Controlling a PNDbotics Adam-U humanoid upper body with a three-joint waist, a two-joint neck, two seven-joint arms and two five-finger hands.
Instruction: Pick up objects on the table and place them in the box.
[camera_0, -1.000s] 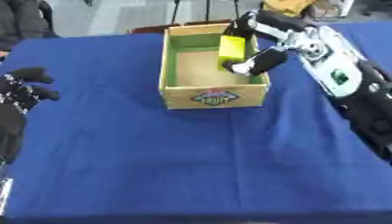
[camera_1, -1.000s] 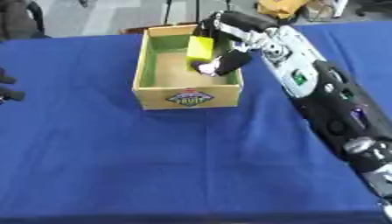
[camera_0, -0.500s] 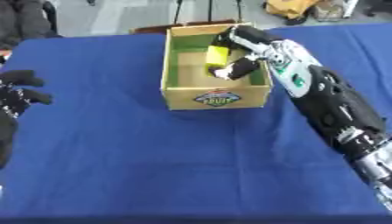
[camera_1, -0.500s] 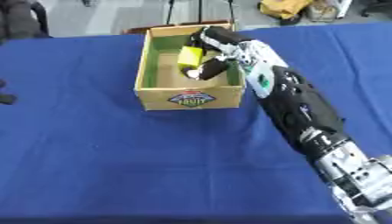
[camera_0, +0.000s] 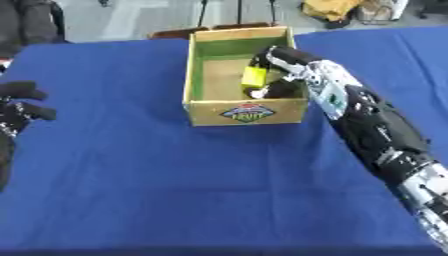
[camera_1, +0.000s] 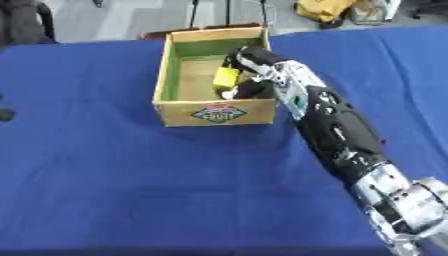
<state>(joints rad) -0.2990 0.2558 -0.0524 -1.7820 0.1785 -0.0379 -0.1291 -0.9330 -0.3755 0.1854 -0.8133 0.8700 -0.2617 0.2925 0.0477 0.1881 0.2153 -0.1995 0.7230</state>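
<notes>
**Right hand inside the box, closed on a yellow object**

The right hand (camera_0: 278, 82) is seen reaching over the right wall of the box (camera_0: 247, 111), with its arm stretched back toward the lower right corner of the view. Its fingers are curled round a small yellow object (camera_0: 254, 76), which is held at the hand's left side, inside the box and above the light brown floor. Whether the object touches the floor cannot be told. A dark part of the hand is seen just below the object, near the front wall, with a small pale spot at its left edge.

The box is set on the blue table (camera_0: 175, 190), open at the top, green inside, with a printed label on the front wall just below the hand.

The left hand (camera_0: 19, 107) is shown at the left edge of the left eye view, well apart from the box, resting over the table; its dark fingers are bent, and nothing is held in them.
</notes>
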